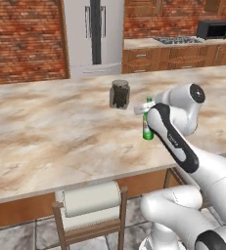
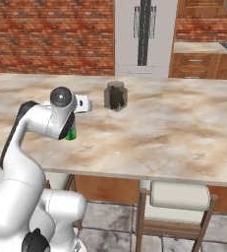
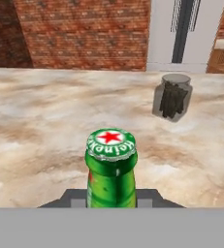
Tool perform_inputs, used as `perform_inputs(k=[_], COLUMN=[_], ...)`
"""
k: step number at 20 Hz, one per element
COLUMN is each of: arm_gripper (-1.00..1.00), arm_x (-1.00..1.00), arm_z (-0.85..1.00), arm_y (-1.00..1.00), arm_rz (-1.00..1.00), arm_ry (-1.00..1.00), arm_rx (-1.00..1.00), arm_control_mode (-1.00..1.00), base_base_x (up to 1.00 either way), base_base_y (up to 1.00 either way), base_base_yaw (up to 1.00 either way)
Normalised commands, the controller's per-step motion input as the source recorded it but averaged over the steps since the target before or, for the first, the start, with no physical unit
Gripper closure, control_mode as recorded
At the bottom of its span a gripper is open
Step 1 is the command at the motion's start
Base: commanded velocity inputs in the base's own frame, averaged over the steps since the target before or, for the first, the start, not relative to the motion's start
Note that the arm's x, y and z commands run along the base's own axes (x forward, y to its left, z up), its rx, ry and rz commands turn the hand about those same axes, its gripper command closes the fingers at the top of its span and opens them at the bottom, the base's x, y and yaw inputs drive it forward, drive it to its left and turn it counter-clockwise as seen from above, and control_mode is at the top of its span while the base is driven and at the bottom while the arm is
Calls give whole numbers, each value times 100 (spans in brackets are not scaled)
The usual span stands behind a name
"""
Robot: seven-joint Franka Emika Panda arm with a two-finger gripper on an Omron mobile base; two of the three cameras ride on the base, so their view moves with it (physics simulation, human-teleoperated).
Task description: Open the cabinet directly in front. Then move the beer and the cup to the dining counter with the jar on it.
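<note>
Now the gripper has its jaws closed narrowly on the neck of the beer, the bottle upright with its base at or just above the dining counter. The jar stands near, at about one o'clock from the bottle in the hand view. To set it down well, lower straight until the base sits flat, open the jaws without nudging the neck, then lift clear, keeping away from the jar.
</note>
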Motion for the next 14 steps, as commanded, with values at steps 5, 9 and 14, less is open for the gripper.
perform_inputs(k=[5,9,14], arm_gripper=[100,100,100], arm_x=[37,71,72], arm_z=[-10,-14,-12], arm_y=[0,0,0], arm_rz=[-1,-6,-6], arm_ry=[-1,0,0], arm_rx=[-2,-3,-3], arm_control_mode=[-100,-100,-100], base_base_x=[0,0,0], base_base_y=[0,0,0], base_base_yaw=[0,0,0])
